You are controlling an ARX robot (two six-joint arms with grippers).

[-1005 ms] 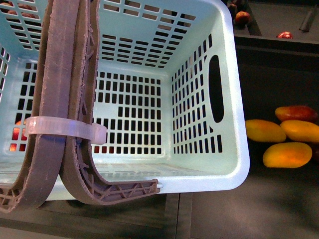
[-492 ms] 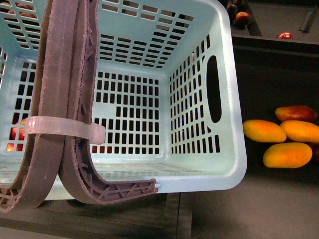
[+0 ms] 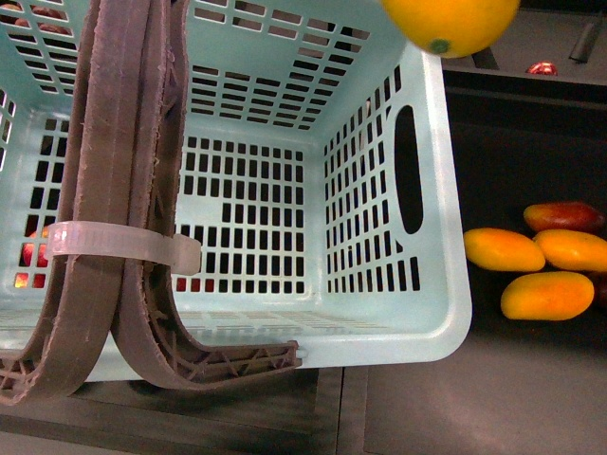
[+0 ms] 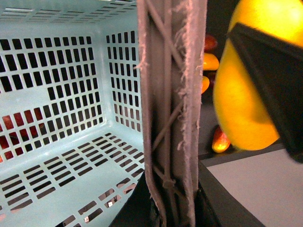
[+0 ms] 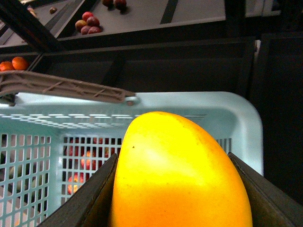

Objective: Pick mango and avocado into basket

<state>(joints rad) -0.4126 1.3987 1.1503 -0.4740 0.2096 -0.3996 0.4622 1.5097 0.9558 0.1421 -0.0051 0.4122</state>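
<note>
The light teal basket (image 3: 446, 237) fills most of the front view and nothing lies on its slotted floor. Its brown-grey handles (image 3: 114, 190) are swung up, and my left gripper (image 4: 173, 215) is shut on the basket handle (image 4: 173, 94). My right gripper (image 5: 173, 189) is shut on the bright yellow mango (image 5: 177, 175), held above the basket's far right corner. The same mango (image 3: 450, 24) shows at the top edge of the front view. In the left wrist view this mango (image 4: 246, 94) hangs beside the handle. The avocado is out of view.
Three yellow-orange mangoes (image 3: 545, 294) and a red-blushed one (image 3: 564, 215) lie on the dark shelf right of the basket. Red fruits (image 5: 87, 23) and oranges (image 5: 14, 63) sit on dark shelves beyond. More red fruit (image 3: 33, 251) shows through the basket's slotted floor.
The held mango has come into the front view at the top, above the basket's far right corner. The basket has barely shifted.
</note>
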